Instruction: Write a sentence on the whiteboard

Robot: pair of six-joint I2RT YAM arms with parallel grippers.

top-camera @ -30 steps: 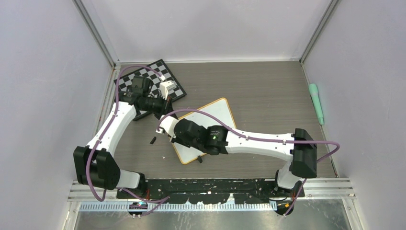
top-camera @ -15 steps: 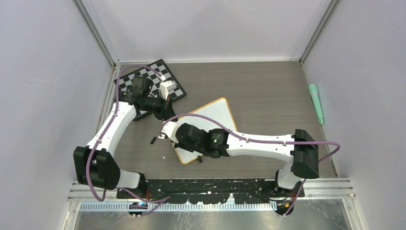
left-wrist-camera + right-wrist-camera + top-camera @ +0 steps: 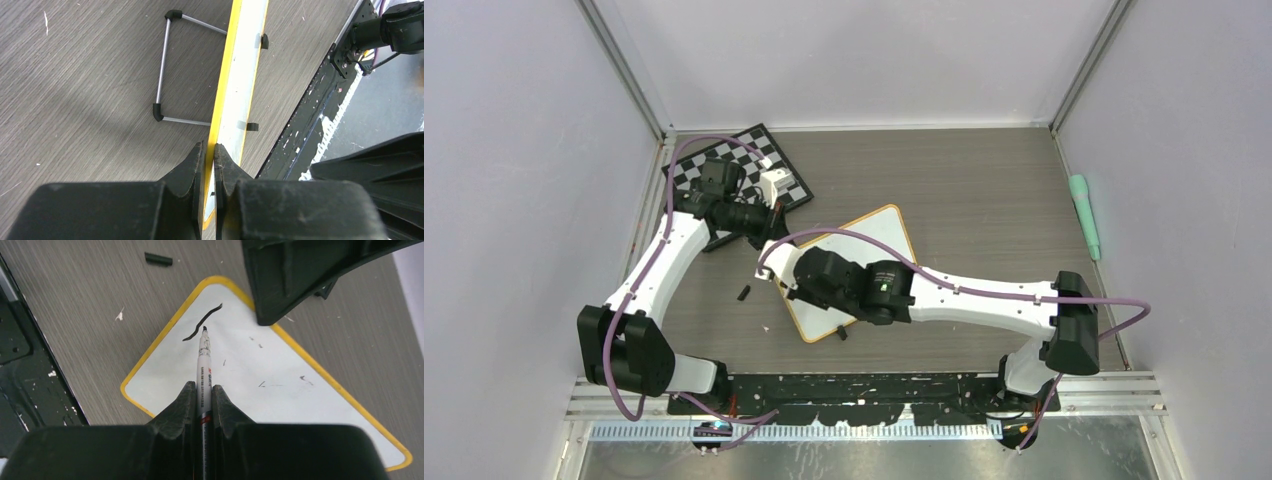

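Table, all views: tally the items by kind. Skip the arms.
Boards: 2, the whiteboard and the chessboard
Pen-shaped things: 2, the black marker in the right pincer and the mint-green stick by the right wall
Small loose black piece, cap-like: 1
Total: 5

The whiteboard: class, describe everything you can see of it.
The whiteboard is a white rectangle with rounded corners and a yellow rim, set diagonally on the wooden table. It bears one short black stroke and faint specks. The left gripper pinches its edge; the right gripper holds a marker at the stroke.
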